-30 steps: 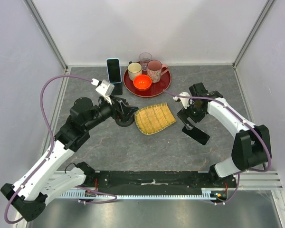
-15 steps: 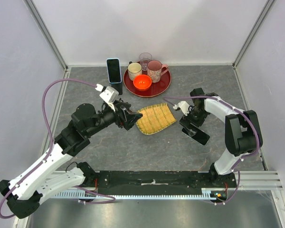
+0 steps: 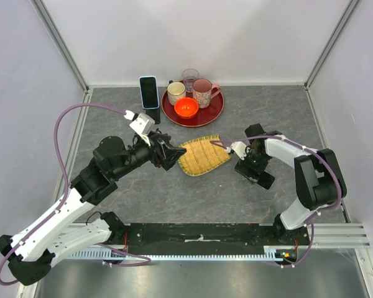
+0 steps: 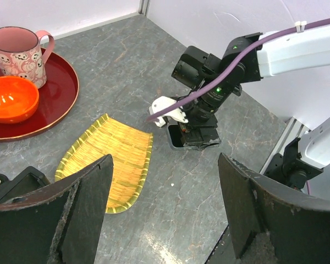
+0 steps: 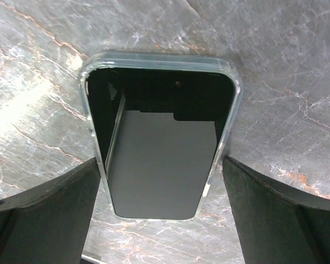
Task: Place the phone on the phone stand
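Grey marbled desk (image 3: 174,192) carries the phone (image 5: 162,159), lying flat just right of the mat (image 3: 202,154). Right gripper (image 5: 160,181) hangs spread over it, one finger on either side. Left gripper (image 4: 165,209) is spread too, by the mat's left edge, holding nothing.

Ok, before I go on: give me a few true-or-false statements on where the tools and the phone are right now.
1. The clear-cased phone lies flat on the table. True.
2. The right tool is shut on the phone. False: it is open over the phone.
3. The left tool holds nothing. True.
4. The orange bowl sits on the table. False: it is on the red tray.
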### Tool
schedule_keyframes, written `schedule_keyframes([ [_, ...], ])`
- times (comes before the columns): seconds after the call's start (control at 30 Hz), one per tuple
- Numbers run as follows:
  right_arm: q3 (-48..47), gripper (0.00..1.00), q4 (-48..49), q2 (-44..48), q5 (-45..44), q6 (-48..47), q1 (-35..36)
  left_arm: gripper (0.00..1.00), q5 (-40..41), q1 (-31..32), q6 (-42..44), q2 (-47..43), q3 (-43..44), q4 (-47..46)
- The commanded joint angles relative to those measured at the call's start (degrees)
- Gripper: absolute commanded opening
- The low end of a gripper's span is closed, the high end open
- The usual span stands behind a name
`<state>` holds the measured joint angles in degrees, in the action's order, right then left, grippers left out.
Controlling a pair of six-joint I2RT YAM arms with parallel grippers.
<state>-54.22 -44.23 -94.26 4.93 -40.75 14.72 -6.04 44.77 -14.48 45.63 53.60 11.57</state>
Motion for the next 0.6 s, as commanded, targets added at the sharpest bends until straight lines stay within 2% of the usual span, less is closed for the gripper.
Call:
schedule_keyframes([
  [0.0, 3.2, 0.98, 3.6, 1.5, -8.7, 1.2, 2.3, 0.82, 1.6, 0.3, 2.0, -0.8, 0.1, -1.7],
  [0.17, 6.0, 0.98, 4.5, 1.0, -14.2, 4.5, 5.8, 0.83, 1.8, 0.2, 2.2, -1.0, 0.1, -1.8],
  [0.33, 7.1, 0.97, 5.6, 1.5, -5.1, 3.8, 6.4, 0.82, 1.9, 0.2, 2.4, -0.7, 0.0, -1.7],
  [0.4, 6.8, 0.76, 5.6, 1.4, -2.2, 3.4, 6.3, 0.82, 2.3, 0.1, 2.5, -0.7, 0.0, -1.7],
  [0.43, 6.6, 0.71, 5.7, 1.3, -1.4, 3.5, 6.3, 0.83, 2.4, 0.1, 2.7, -0.6, 0.0, -1.7],
  [0.57, 6.5, 0.69, 5.7, 0.2, 0.3, 2.7, 6.2, 0.83, 2.8, 0.0, 3.0, -0.5, 0.0, -1.6],
])
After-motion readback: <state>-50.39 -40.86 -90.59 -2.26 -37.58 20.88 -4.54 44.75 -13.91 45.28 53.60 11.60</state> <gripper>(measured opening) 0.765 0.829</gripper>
